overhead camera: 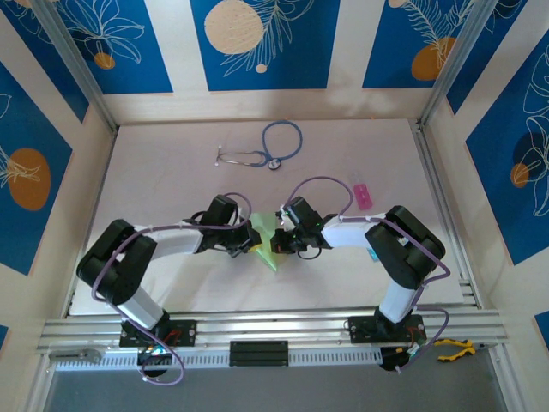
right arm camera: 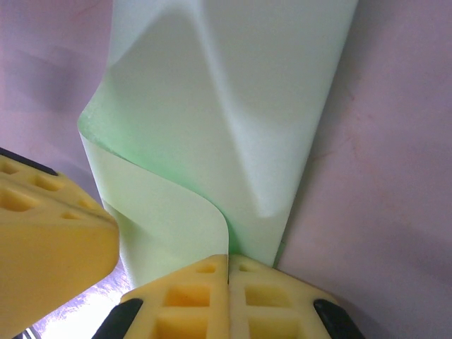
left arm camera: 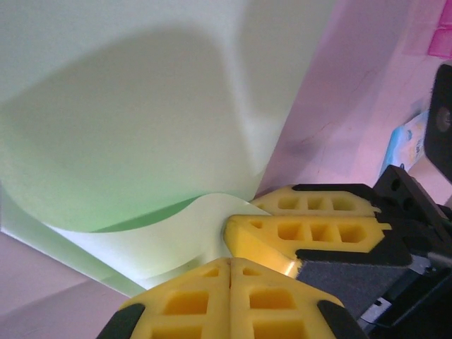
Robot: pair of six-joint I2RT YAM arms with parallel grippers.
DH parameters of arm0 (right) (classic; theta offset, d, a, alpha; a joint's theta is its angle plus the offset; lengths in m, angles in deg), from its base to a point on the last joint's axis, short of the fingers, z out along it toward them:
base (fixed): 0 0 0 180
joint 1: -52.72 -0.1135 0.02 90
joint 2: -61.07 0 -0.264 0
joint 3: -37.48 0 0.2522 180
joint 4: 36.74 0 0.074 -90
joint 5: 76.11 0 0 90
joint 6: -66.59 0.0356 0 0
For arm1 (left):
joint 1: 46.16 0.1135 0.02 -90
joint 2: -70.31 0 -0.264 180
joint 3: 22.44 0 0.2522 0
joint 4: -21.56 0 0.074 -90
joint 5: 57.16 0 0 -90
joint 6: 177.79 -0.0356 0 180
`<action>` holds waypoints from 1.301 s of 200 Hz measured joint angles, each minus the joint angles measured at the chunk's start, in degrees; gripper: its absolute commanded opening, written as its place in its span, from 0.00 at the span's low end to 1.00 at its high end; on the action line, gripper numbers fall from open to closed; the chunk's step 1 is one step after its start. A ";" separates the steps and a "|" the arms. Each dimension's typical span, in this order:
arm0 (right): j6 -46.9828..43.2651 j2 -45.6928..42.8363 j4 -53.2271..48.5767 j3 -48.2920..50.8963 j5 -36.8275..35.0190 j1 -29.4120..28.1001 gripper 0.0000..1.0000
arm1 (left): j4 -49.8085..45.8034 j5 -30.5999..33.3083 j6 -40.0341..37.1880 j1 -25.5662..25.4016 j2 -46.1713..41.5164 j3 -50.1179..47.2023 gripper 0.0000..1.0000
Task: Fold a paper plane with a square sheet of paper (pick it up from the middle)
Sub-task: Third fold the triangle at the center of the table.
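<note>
The square sheet of paper (overhead camera: 267,243) is pale green and partly folded, and it lies mid-table between the two arms with a pointed corner toward the near edge. My left gripper (overhead camera: 250,242) meets it from the left, my right gripper (overhead camera: 283,239) from the right. In the left wrist view the sheet (left arm camera: 141,127) curls up and its edge runs into the seam of my shut left gripper (left arm camera: 230,260). The right gripper's yellow fingers (left arm camera: 304,229) sit just beside it. In the right wrist view a curled flap of the sheet (right arm camera: 233,120) ends in my shut right gripper (right arm camera: 228,258).
A blue stethoscope (overhead camera: 264,149) lies at the back of the table. A small pink block (overhead camera: 364,196) sits to the right, behind the right arm. A teal-and-white packet (left arm camera: 405,146) lies near the right gripper. Yellow-handled pliers (overhead camera: 454,348) rest on the front rail.
</note>
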 measured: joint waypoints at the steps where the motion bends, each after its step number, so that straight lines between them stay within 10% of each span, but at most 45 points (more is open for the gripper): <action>1: 0.02 0.00 0.00 0.00 0.00 0.00 0.01 | 0.00 0.00 -0.02 0.00 0.04 0.00 0.02; 189: 0.76 -1.36 -0.61 0.66 -1.03 -0.24 0.17 | 1.25 1.86 -3.13 -0.48 3.85 -0.61 0.01; 260: 7.23 -14.64 0.02 5.03 2.91 5.68 0.21 | 2.34 1.64 -3.15 -0.57 4.26 -0.66 0.01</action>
